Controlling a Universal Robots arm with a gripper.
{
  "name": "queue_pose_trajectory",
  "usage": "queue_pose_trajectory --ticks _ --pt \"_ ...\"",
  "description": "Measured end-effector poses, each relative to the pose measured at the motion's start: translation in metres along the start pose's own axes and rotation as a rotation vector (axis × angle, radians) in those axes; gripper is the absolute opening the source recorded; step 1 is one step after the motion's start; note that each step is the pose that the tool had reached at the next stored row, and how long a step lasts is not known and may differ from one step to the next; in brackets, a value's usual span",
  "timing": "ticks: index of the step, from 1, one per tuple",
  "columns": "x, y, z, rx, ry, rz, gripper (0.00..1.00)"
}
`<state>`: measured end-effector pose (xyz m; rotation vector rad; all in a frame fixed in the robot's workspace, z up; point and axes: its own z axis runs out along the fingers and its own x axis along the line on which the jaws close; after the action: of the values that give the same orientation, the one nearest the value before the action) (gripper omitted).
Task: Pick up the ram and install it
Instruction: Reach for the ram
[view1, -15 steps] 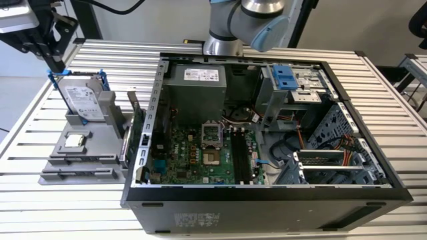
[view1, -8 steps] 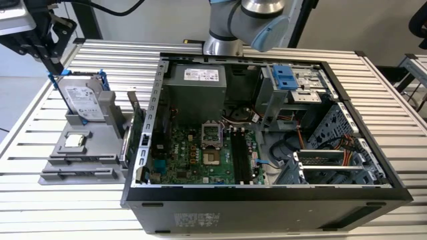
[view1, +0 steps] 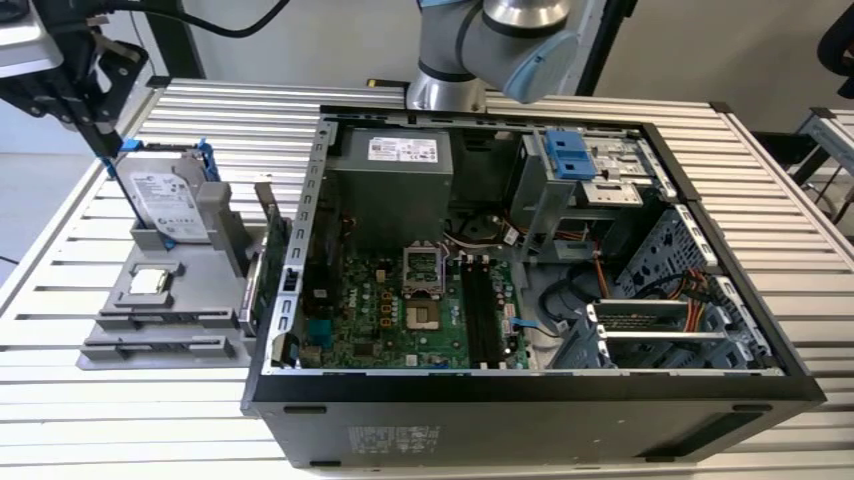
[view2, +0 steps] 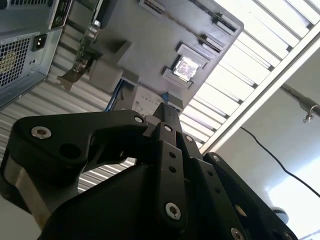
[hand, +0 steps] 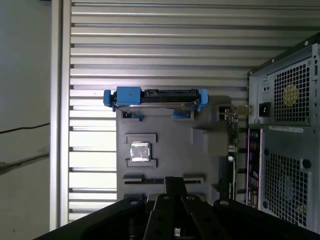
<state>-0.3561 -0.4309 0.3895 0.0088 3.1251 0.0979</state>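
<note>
One pair of fingers drawn narrow, above grey tray, hard drive, computer case beside

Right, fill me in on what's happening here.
A robot arm is working beside an open computer case on a slatted table. In the exterior view its claw hangs over the grey parts tray on that view's left, by the upright hard drive. It isn't holding the memory stick.
</note>
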Motion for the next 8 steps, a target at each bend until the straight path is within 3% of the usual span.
queue_pose_trajectory --ticks 8 --pt "0.0003 -0.0098 -0.0004 0.0000 -0.0001 0.000 0.00"
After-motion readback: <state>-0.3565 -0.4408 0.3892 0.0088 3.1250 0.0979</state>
